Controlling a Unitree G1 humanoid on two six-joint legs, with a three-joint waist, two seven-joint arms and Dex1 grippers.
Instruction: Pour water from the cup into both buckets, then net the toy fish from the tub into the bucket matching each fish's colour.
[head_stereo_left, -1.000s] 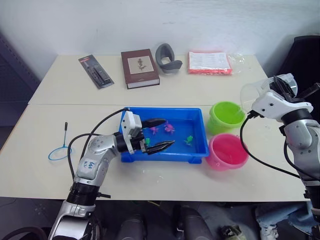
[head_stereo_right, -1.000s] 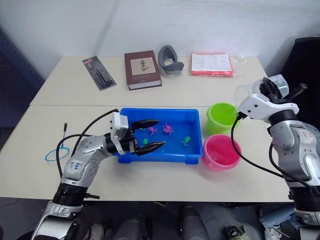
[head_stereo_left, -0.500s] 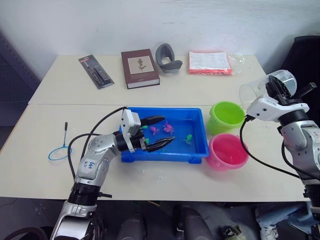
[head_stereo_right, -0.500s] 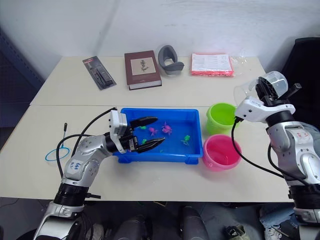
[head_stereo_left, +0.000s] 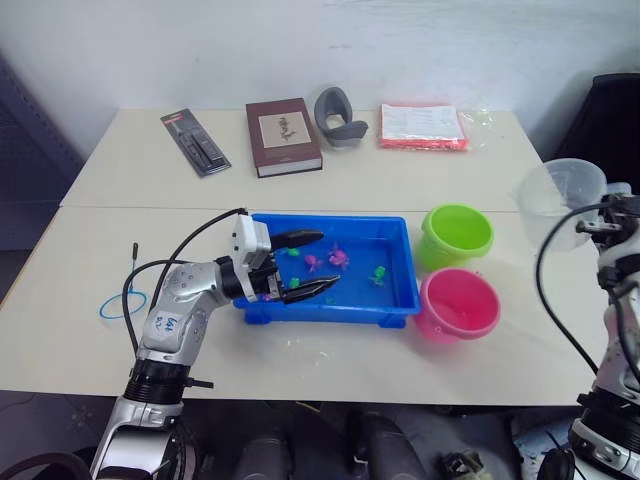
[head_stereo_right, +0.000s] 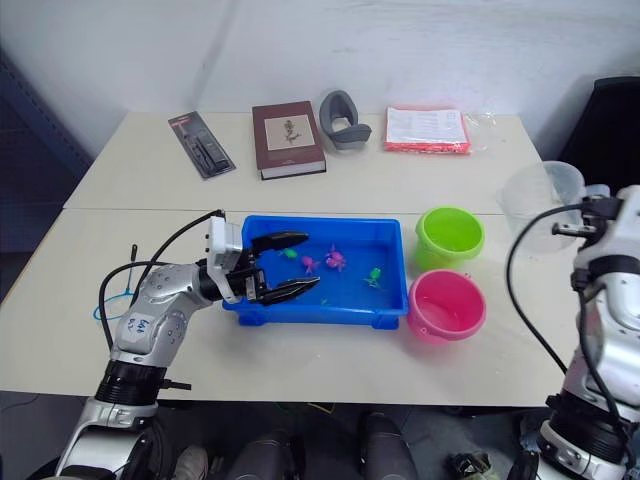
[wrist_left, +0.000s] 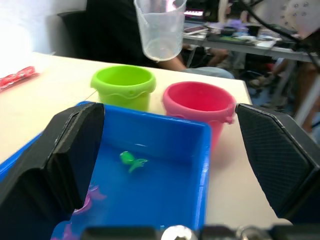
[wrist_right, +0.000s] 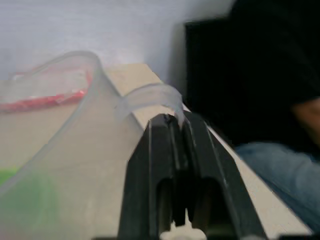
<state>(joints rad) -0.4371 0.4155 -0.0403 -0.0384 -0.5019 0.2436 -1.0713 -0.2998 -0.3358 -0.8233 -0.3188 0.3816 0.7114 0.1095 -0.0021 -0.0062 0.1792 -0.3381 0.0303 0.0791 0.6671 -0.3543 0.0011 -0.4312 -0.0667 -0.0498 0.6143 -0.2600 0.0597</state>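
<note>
Nearest, at about 8 o'clock on the surface (head_stereo_left: 330, 355), the left pincer (head_stereo_left: 305, 266) hangs spread wide and empty over the near-left end of the blue tub (head_stereo_left: 395, 300), its black fingers (wrist_left: 272, 155) apart. In the tub lie small pink fish (head_stereo_left: 338, 259) and green fish (head_stereo_left: 379, 273). At 9 o'clock, well apart from the tub, the net (head_stereo_left: 122, 303) lies flat, untouched. At 4 o'clock stands the pink bucket (head_stereo_left: 457, 303), touching or just beside the tub; just behind it, at 3 o'clock, the green bucket (head_stereo_left: 456, 235). Further right, off toward the surface's edge, the right pincer (wrist_right: 172, 145) is clamped narrow on the handle of the clear cup (head_stereo_left: 560, 200), held roughly upright in the air, away from both buckets. Whether the buckets hold water cannot be told. At 12 o'clock, far back, lie a book (head_stereo_left: 283, 135) and a red-edged packet (head_stereo_left: 421, 126).

The pouring step looks finished or paused; the next move calls for setting the cup down and fetching the net.
</note>
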